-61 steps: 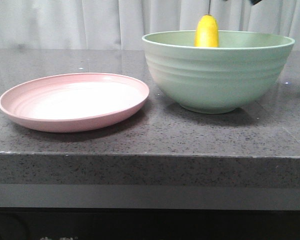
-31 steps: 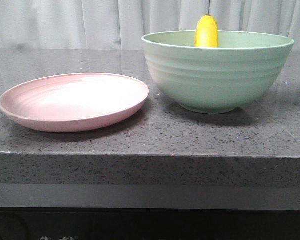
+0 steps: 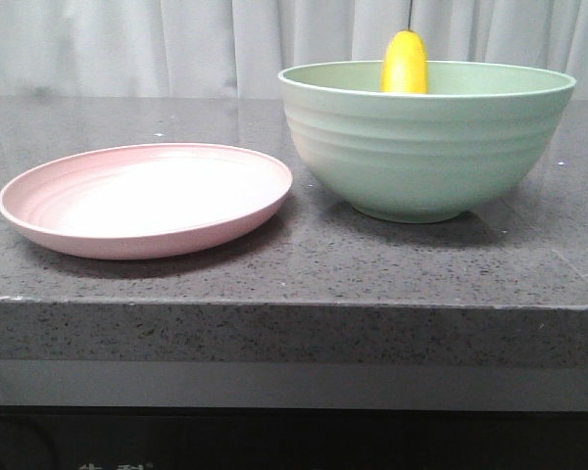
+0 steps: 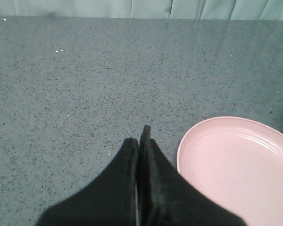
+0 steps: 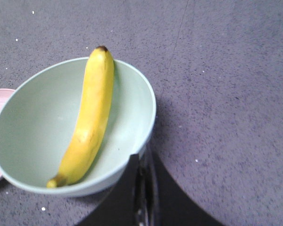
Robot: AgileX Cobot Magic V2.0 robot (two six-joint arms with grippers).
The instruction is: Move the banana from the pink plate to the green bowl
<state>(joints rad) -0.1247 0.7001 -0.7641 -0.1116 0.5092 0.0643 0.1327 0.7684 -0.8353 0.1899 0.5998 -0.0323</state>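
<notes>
The yellow banana lies inside the green bowl, leaning against its wall with one end poking above the rim. The green bowl stands at the right of the counter. The pink plate sits empty to its left; it also shows in the left wrist view. My left gripper is shut and empty above the counter beside the plate. My right gripper is shut and empty, above and beside the bowl's rim. Neither gripper shows in the front view.
The dark speckled stone counter has its front edge close below the plate and bowl. A white curtain hangs behind the counter.
A dark bit of the right arm at the top right of the front view has gone out of sight. The banana, bowl and plate have not moved.
</notes>
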